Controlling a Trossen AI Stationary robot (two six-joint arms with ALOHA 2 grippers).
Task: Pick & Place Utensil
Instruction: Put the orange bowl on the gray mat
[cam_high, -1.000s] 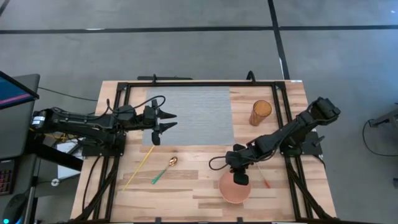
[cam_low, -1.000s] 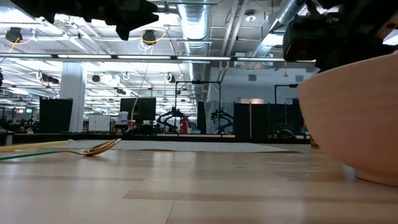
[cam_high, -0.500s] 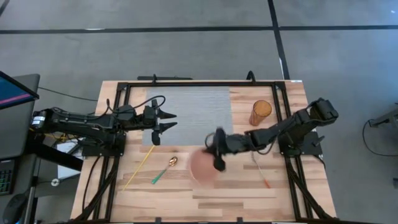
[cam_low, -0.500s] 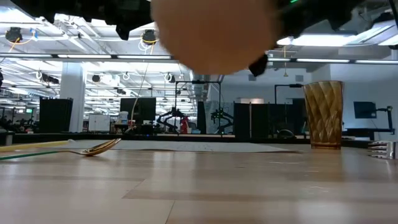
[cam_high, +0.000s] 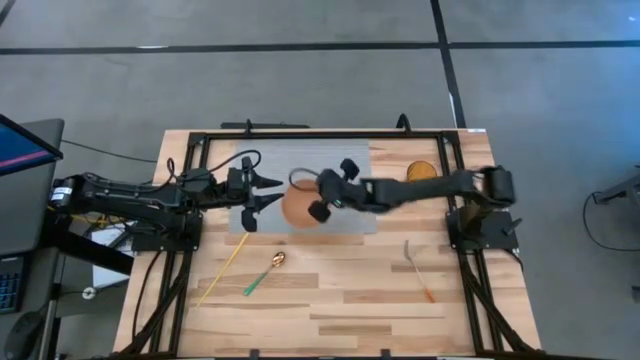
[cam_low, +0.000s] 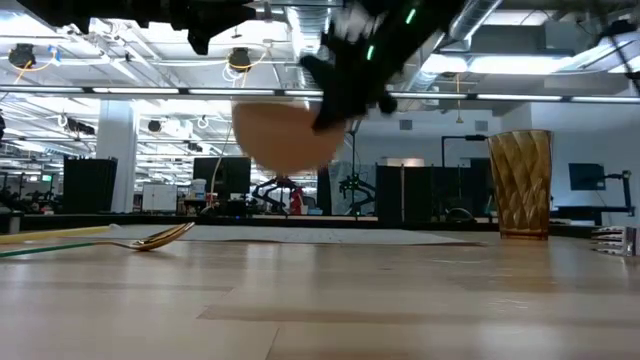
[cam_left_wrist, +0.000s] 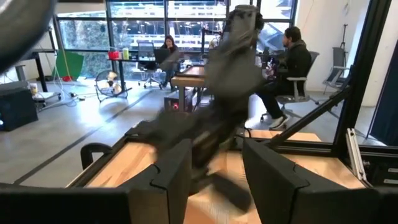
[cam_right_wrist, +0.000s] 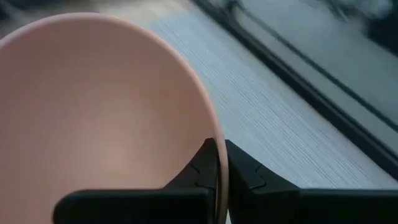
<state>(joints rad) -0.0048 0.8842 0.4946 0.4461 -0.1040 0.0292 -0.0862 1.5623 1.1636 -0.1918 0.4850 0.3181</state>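
Observation:
A pink bowl (cam_high: 297, 204) hangs in the air over the grey mat (cam_high: 340, 160), held by my right gripper (cam_high: 318, 196), which is shut on its rim; the right arm reaches far across toward the table's left. In the low view the bowl (cam_low: 283, 132) floats well above the table. My left gripper (cam_high: 268, 190) is open and hovers at the mat's left edge, just left of the bowl. A gold spoon with a green handle (cam_high: 266, 272) lies flat on the wood near the table's near left, beside a yellow stick (cam_high: 222, 270). An orange-handled fork (cam_high: 418, 268) lies flat at the near right. My right gripper holds the bowl by its rim (cam_right_wrist: 216, 142), pinched with one finger (cam_right_wrist: 200, 169) inside the bowl and the other finger (cam_right_wrist: 244, 173) outside. The fingers slant down from the table's right. The bowl is lifted clear and about level, its opening facing up.
An amber ribbed cup (cam_high: 420, 172) stands at the far right, under the right arm; it also shows in the low view (cam_low: 520, 185). A black frame (cam_high: 300, 133) runs around the table. People sit at desks (cam_left_wrist: 292, 62) in the room beyond.
My right gripper, shut on the bowl's rim throughout, lifted the bowl off the wood at the near right and swept it up and toward the far left, over the grey mat, close to my left gripper. The bowl stayed about upright as it travelled.

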